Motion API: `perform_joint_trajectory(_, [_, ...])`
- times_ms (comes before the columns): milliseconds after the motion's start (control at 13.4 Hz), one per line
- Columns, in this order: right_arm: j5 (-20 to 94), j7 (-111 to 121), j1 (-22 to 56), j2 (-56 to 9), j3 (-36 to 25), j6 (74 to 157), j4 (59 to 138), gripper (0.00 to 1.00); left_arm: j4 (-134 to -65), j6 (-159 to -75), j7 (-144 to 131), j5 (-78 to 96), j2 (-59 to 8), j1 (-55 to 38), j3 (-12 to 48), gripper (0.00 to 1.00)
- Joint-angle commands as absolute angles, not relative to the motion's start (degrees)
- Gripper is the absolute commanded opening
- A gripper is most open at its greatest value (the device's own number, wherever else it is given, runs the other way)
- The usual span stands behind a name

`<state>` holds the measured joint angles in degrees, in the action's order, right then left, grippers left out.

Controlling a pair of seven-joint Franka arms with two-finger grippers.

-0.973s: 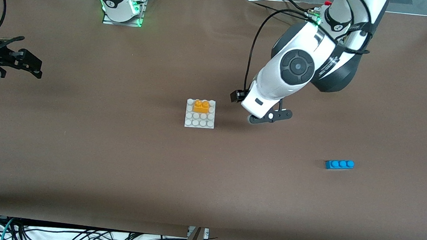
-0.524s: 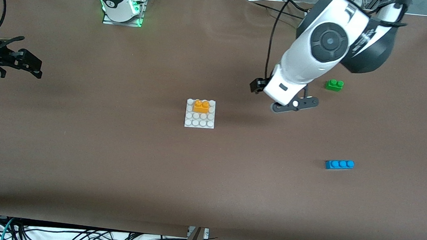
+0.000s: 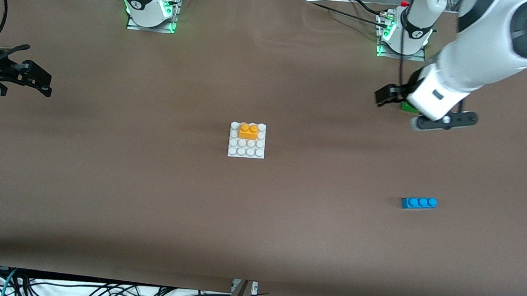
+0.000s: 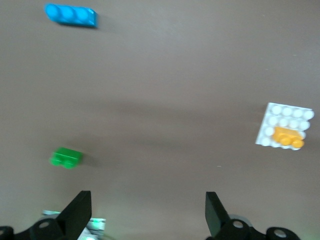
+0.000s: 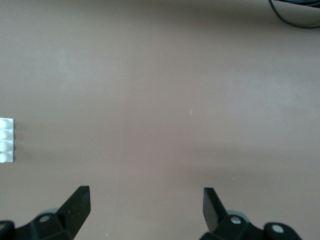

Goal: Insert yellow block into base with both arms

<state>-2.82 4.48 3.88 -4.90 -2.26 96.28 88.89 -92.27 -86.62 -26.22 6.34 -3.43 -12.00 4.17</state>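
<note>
The yellow block (image 3: 248, 131) sits on the white base (image 3: 246, 149) at mid-table, on the base's edge row toward the robots' bases. In the left wrist view the block (image 4: 288, 137) and base (image 4: 287, 116) show off to one side. My left gripper (image 3: 443, 122) is open and empty, up in the air over the green brick (image 3: 408, 106), well away from the base; its jaws stand wide apart (image 4: 147, 210). My right gripper (image 3: 35, 81) is open and empty (image 5: 145, 207) and waits at the right arm's end of the table. Only the base's edge (image 5: 6, 140) shows in the right wrist view.
A green two-stud brick (image 4: 66, 157) lies near the left arm's mount, partly hidden by the left hand in the front view. A blue three-stud brick (image 3: 419, 202) lies nearer the front camera, toward the left arm's end. Cables hang along the table's front edge.
The left arm has swung away from beside the base toward its own end of the table, ending over the green brick. The right arm, block and base have not moved.
</note>
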Motion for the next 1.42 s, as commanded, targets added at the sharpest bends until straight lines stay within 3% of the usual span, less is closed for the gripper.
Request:
perform_joint_trajectory(0, [-3.25,3.78,3.60,-4.31,-1.93,95.98,88.68,1.00,-97.12,-85.18,-18.57,2.56,4.03,-9.42,4.75,1.00])
perform_joint_trajectory(449, [-3.34,3.69,3.60,-4.39,-1.93,95.98,88.59,1.00,-100.81,-84.64,-9.32,1.93,11.68,-4.92,0.80,1.00])
perform_joint_trajectory(1347, [-3.34,3.78,3.78,-4.39,-1.85,95.89,88.59,1.00,-104.94,-88.15,-9.14,-1.14,14.85,-4.13,0.62,1.00])
